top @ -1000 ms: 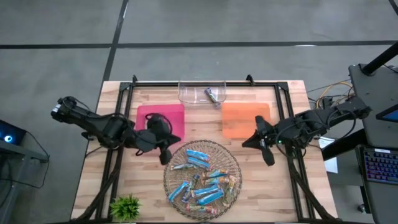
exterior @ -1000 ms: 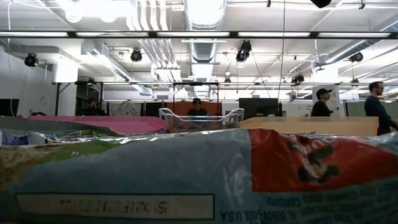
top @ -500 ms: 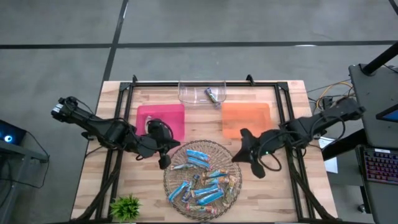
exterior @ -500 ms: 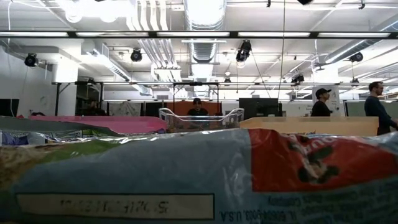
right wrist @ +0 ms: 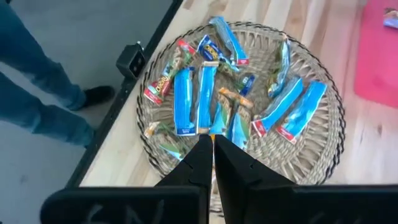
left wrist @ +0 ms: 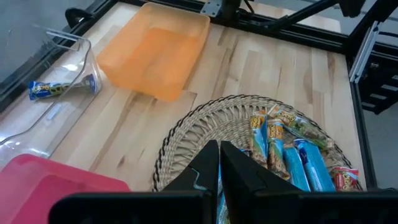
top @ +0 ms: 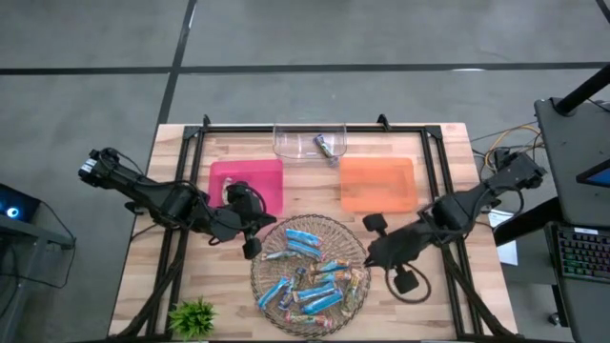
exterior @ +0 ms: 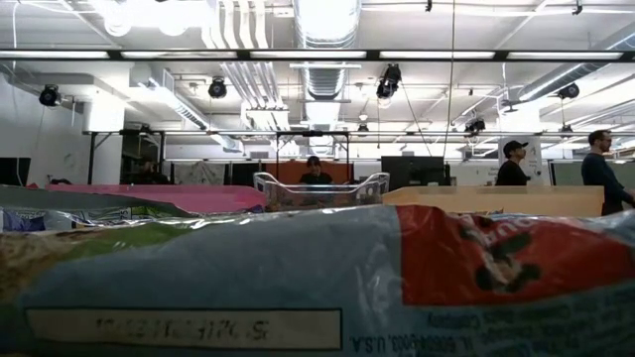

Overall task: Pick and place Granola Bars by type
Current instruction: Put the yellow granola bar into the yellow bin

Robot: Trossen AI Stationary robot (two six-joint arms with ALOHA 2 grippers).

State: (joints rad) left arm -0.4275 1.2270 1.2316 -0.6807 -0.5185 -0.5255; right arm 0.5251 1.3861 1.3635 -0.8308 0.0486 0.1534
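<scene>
**Both arms poised at the basket, nothing picked up**

The Granola Bars (top: 307, 272) lie heaped in a round wicker basket (top: 267, 243) at the near middle of the tabletop (top: 434, 305), mostly blue wrappers. One more bar (top: 325, 146) sits in the clear bin (top: 286, 143) at the far edge, between the pink tray (top: 267, 176) and the orange tray (top: 377, 183). The left gripper (top: 252, 246) hangs at the basket's left rim, jaws pressed together, empty. The right gripper (top: 370, 259) hangs at its right rim, jaws likewise closed on nothing.
</scene>
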